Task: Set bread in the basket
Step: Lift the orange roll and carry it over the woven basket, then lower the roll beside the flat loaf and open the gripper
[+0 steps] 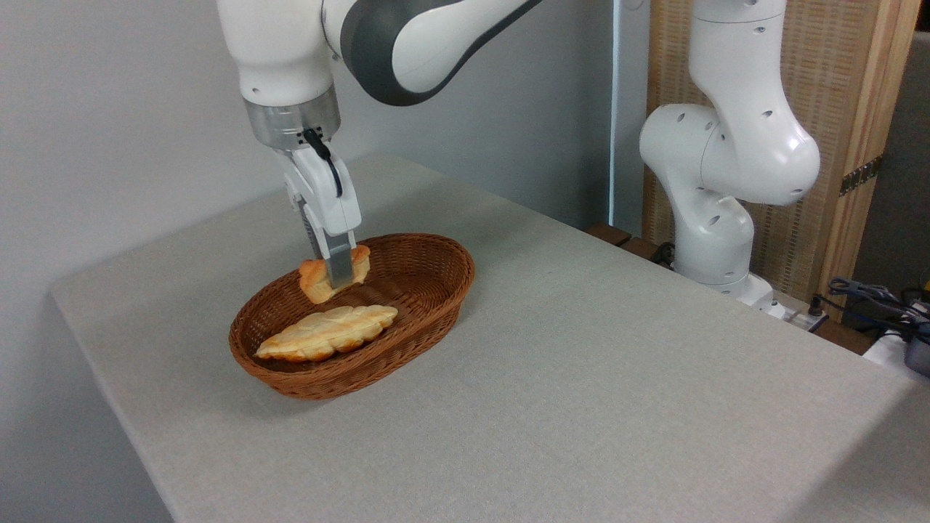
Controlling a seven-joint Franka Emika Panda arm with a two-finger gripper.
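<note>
The bread (pixel 315 279), a small orange-golden knotted bun, hangs tilted just over the far-left part of the basket (pixel 429 290), an oval reddish-brown wicker one. My gripper (pixel 336 277) points straight down and is opening around the bun, one grey finger crossing its front. Whether the bun touches the basket's rim or floor I cannot tell. The rear finger is hidden behind the bun.
A longer, paler braided loaf (pixel 328 332) lies in the basket's near half. The grey table (pixel 581 378) drops off at its left and front edges. The arm's white base (pixel 716 203) stands off the table's back right, with cables (pixel 872 294) further right.
</note>
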